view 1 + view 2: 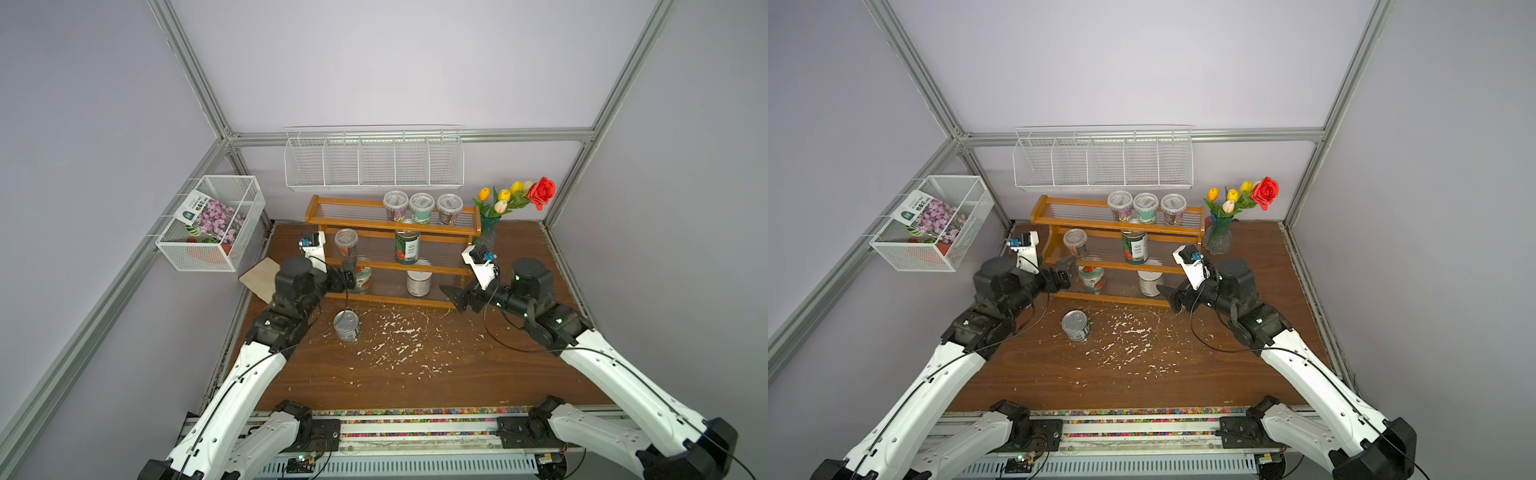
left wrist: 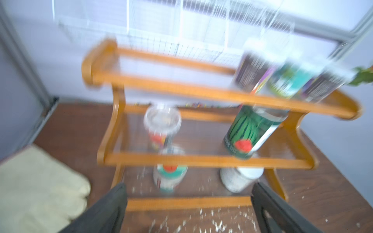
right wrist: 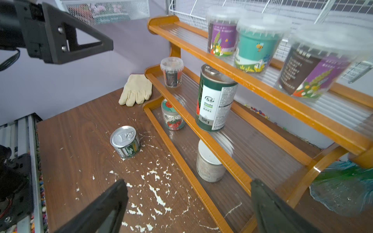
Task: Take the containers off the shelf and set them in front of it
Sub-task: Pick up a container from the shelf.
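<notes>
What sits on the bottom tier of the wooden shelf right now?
Two jars: the strawberry-lid jar toward the glove end and the white-lid jar below the tall can. The shelf's middle rail hides part of each; nothing else shows there.

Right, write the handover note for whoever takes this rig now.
Left tool: open, empty, facing the shelf at its left half.
Right tool: open, empty, by the shelf's right front corner.
Done: short tin can stands on the table in front of the shelf.
Left, seven on the shelf: top tier, left cup, teal cup, right cup; middle tier, small clear cup and tall tin can; bottom tier, strawberry-lid jar and white-lid jar.
</notes>
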